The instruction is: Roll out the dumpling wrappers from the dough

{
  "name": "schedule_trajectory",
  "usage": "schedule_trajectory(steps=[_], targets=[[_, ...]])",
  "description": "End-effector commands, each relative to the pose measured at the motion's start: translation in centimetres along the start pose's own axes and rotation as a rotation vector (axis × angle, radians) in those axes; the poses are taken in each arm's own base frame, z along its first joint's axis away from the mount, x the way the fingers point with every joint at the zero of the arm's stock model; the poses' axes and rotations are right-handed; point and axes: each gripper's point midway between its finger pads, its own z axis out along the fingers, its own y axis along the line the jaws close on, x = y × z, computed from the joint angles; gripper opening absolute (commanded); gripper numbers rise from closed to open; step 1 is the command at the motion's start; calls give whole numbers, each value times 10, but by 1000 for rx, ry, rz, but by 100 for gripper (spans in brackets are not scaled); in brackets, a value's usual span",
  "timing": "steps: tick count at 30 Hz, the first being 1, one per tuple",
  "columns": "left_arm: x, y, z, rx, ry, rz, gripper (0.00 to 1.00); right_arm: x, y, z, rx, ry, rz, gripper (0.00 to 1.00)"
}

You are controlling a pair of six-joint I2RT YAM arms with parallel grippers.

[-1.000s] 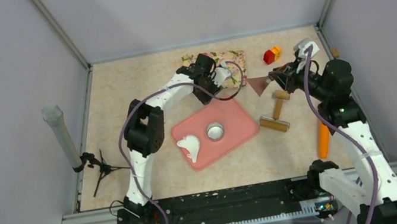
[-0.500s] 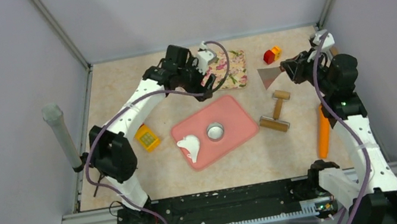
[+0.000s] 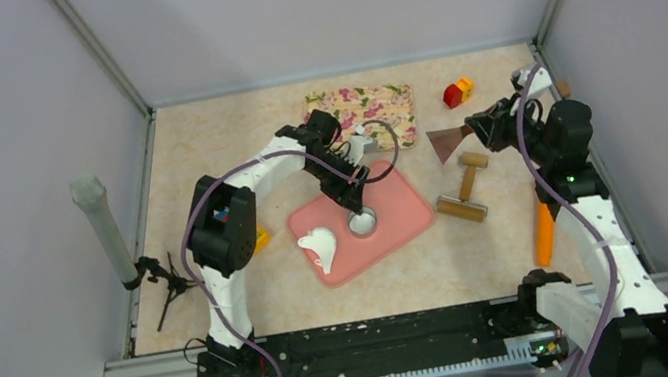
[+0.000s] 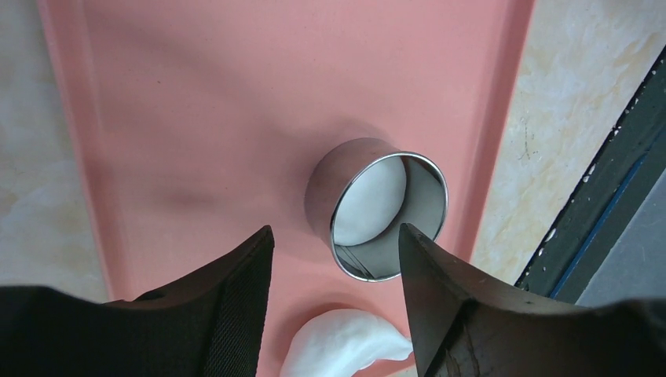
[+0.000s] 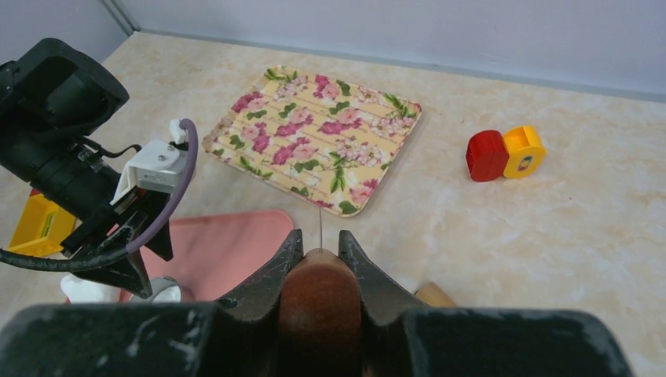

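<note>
The silver ring cutter [image 3: 363, 221] stands on the pink mat [image 3: 400, 200]. In the left wrist view the ring cutter [image 4: 377, 208] holds a round white wrapper [image 4: 367, 210] inside it. The irregular white dough sheet [image 3: 321, 246] lies on the mat's left part, apart from the ring, and also shows in the left wrist view [image 4: 342, 349]. My left gripper [image 3: 353, 197] is open and empty just above the ring, its jaws [image 4: 334, 239] wide on either side of it. My right gripper [image 3: 488, 129] is shut on the brown wooden handle [image 5: 320, 306] of a scraper [image 3: 449, 142], held above the table right of the mat.
A floral tray [image 3: 362, 103] lies behind the mat. A wooden rolling pin [image 3: 464, 190] lies right of the mat. A red and yellow toy [image 3: 456, 91] sits at the back right. An orange tool [image 3: 545, 234] lies at the right, a yellow block [image 3: 259, 236] left of the mat.
My left arm swung from over the floral tray across to the ring cutter on the mat. My right gripper shifted slightly with the scraper.
</note>
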Motion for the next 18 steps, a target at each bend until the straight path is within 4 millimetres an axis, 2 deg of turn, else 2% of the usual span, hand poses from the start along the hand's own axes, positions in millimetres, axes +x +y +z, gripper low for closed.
schedule_trajectory(steps=[1,10,18], targets=[[-9,-12,-6,47,-36,24,60,-30,9,-6,-36,-110,-71,0],[1,-6,3,41,2,7,51,-31,12,-8,-50,-117,-79,0],[5,-5,10,40,31,5,49,-30,12,-8,-50,-114,-77,0]])
